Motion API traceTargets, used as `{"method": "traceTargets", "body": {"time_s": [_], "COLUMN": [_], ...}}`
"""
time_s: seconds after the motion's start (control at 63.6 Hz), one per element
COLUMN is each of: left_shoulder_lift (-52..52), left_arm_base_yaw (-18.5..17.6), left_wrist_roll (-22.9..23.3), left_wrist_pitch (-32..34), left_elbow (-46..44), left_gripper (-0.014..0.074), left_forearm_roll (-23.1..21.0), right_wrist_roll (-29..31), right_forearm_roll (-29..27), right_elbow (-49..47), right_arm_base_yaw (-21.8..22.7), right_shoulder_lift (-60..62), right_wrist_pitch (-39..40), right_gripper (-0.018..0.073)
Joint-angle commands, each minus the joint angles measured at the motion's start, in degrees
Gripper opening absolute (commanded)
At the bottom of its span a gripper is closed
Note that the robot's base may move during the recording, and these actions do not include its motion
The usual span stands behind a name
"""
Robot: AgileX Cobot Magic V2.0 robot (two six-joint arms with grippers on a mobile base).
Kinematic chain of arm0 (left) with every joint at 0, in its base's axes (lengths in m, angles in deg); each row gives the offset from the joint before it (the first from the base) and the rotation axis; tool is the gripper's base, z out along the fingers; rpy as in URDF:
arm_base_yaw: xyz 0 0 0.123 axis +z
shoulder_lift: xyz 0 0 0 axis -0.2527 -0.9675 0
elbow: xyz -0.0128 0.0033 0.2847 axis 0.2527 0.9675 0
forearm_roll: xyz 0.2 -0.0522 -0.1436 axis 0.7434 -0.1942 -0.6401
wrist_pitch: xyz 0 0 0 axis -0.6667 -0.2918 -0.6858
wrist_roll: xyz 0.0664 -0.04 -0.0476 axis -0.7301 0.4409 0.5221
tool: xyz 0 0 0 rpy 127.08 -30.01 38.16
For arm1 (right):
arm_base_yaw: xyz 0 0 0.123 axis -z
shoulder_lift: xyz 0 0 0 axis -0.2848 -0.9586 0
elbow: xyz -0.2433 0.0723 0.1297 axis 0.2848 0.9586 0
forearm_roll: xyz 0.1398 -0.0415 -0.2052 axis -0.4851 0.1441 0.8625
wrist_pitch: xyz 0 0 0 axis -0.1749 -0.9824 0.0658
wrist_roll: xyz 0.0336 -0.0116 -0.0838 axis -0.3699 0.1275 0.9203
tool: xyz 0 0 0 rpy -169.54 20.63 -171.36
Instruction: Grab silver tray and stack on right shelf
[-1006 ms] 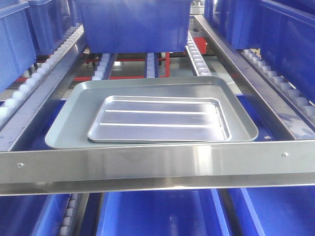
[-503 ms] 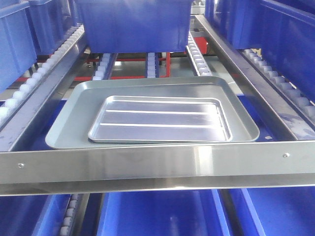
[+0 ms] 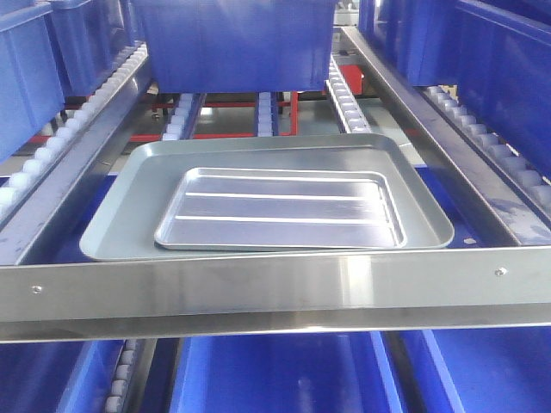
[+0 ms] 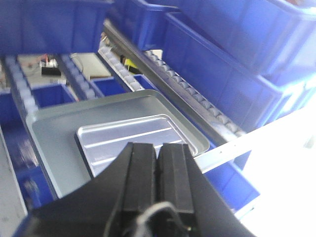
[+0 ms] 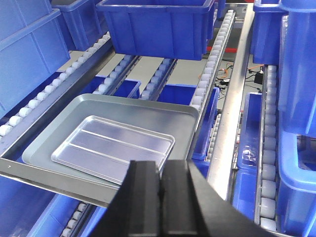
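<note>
Silver tray (image 3: pixel 280 209): shiny, shallow, two lengthwise ridges; lies flat inside a larger dull grey tray (image 3: pixel 120 215), nested toward that tray's near edge. Nothing holds it; it looks settled on the bigger tray's floor, rims apart on the far and side edges, close at the front.

Shelf level (image 3: pixel 258 288): broad polished front bar across the near side, grey side rails, lanes of white rollers (image 3: pixel 344 99) running back. The front bar rises just before the trays' near rims and likely serves as the stop that keeps them from rolling forward.

Left gripper (image 4: pixel 158 173): black fingers (image 4: pixel 140 170) pressed together, nothing between them; hangs above and short of the trays, touching neither.

Right gripper (image 5: pixel 160 190): fingers (image 5: pixel 145 190) likewise closed against each other, empty; poised short of the front bar, near the trays' right corner, apart from them.

Surroundings: blue plastic bin (image 3: pixel 232 43) on the rollers behind the trays; more blue bins (image 5: pixel 301 74) on the neighbouring lanes to either side and on the level below.

Obstructions, by judgement: the front bar crowds the silver tray's near rim, and the grey tray's raised wall surrounds it, so a low rim is all there is to grip. The bin behind limits reach from the far side.
</note>
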Motion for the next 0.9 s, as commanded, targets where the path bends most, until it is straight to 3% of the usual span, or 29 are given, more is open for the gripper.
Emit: {"method": "traceTargets", "body": {"time_s": [0.0,0.079,0.189,0.299,0.393,0.472,0.582,0.629,0.88], "left_shoulder_lift": [0.77,2.68,6.67,11.33,13.97,13.65,13.65,13.86,13.86], "left_arm_base_yaw": [2.37,8.36,21.31,31.93,38.01,40.58,40.36,39.89,39.49], "left_wrist_roll": [-5.25,-5.25,-5.25,-5.25,-5.25,-5.25,-5.25,-5.25,-5.25], "left_wrist_pitch": [6.13,7.78,9.06,9.06,11.01,17.79,31.29,26.52,26.49], "left_elbow": [-0.05,2.62,7.43,12.5,17.48,22.52,29.97,28.89,29.52], "left_gripper": [-0.0093,-0.0093,-0.0093,-0.0093,-0.0093,-0.0093,-0.0093,-0.0093,-0.0093], "left_forearm_roll": [-2.8,-4.95,-8.29,-9.26,-9.58,-9.58,-6.86,-5.87,-6.11], "right_wrist_roll": [0.4,0.4,0.4,0.4,0.4,0.4,0.4,0.4,0.4], "right_forearm_roll": [1.6,1.6,1.6,1.6,1.6,1.6,1.6,1.6,1.6], "right_elbow": [-1.48,-1.48,-1.48,-1.48,-1.48,-1.48,-1.48,-1.48,-1.48], "right_arm_base_yaw": [-0.07,-0.07,-0.07,-0.07,-0.07,-0.07,-0.07,-0.07,-0.07], "right_shoulder_lift": [-0.66,-0.66,-0.66,-0.66,-0.66,-0.66,-0.66,-0.66,-0.66], "right_wrist_pitch": [4.52,4.52,4.52,4.52,4.52,4.54,4.31,4.31,4.32], "right_gripper": [0.0057,0.0057,0.0057,0.0057,0.0057,0.0057,0.0057,0.0057,0.0057]}}
